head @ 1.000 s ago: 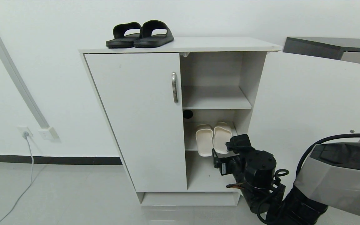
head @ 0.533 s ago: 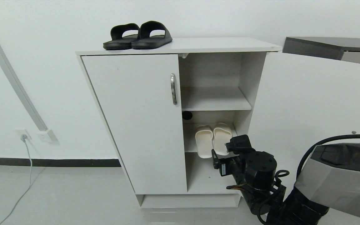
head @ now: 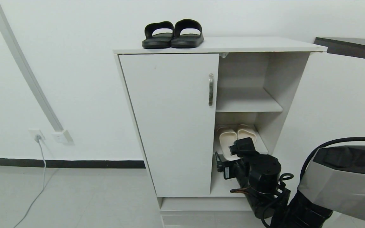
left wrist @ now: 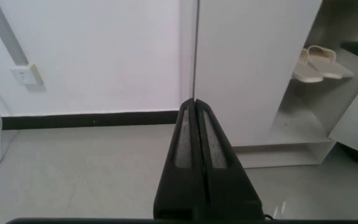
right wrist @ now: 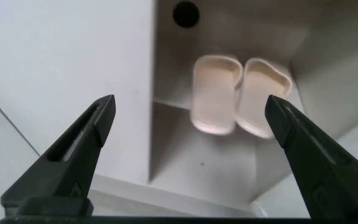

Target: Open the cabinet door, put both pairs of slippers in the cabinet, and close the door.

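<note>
A black pair of slippers [head: 173, 34] stands on top of the white cabinet [head: 249, 44]. Its left door [head: 169, 126], with a metal handle [head: 211, 89], is closed, and the right door [head: 337, 104] is swung wide open. A cream pair of slippers [head: 233, 136] [left wrist: 319, 62] [right wrist: 238, 93] lies side by side on the middle shelf. My right gripper [right wrist: 188, 112] is open and empty, just outside the open compartment and facing the cream pair; its wrist [head: 252, 164] partly covers them. My left gripper [left wrist: 195, 109] is shut and empty, low over the floor in front of the closed door.
The upper shelf [head: 249, 101] and bottom compartment [head: 227, 186] hold nothing. A wall socket with a cable [head: 38, 139] and a slanted conduit [head: 24, 69] are left of the cabinet. A grey unit [head: 350, 46] stands behind the open door. Bare tiled floor [head: 74, 196] lies to the left.
The whole head picture has shifted, so the cabinet now sits farther right in it: the camera moved. The slippers and doors stay as they were.
</note>
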Robot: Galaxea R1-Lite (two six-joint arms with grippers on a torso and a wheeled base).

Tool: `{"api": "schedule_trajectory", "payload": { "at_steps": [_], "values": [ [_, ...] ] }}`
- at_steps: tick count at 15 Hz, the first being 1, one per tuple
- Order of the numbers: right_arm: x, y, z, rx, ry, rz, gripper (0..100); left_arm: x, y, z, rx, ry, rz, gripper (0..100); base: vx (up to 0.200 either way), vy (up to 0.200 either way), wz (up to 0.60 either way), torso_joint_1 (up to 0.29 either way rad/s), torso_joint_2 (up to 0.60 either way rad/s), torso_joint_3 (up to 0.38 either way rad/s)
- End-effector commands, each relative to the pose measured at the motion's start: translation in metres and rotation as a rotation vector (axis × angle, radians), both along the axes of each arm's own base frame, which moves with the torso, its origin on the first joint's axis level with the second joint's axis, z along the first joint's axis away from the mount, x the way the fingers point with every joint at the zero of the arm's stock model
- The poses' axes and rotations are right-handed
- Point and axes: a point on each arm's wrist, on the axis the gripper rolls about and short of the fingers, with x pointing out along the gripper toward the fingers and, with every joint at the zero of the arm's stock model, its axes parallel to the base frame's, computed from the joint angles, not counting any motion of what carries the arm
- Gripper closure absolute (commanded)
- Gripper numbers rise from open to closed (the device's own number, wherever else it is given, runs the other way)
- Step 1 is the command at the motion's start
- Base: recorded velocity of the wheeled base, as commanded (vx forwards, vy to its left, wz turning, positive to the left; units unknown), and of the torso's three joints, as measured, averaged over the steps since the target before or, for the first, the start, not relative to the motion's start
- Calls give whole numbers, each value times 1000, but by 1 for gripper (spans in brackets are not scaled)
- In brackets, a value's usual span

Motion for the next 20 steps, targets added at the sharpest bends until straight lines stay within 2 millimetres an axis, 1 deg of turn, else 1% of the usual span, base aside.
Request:
{"api": "schedule_trajectory", "payload": {
  "at_steps": [1,8,9,11,14,20],
  "values": [
    [0,0,-1,-3,3,-1,0,0,0,0,1,1,1,100,0,200,0,2,7,7],
    [3,-7,-2,-5,3,-13,0,0,0,0,-1,1,2,100,0,200,0,1,2,0],
    [2,-9,-3,-7,0,-9,0,0,0,0,-1,1,2,100,0,0,0,0,0,0],
    [6,-12,-1,-14,-13,-14,0,0,0,0,-1,1,1,100,0,0,0,0,0,0],
    [2,-16,-2,-43,23,18,0,0,0,0,-1,1,-1,100,0,0,0,0,0,0],
    [2,-17,-4,-47,23,17,0,0,0,0,1,1,1,100,0,0,0,0,0,0]
  ]
}}
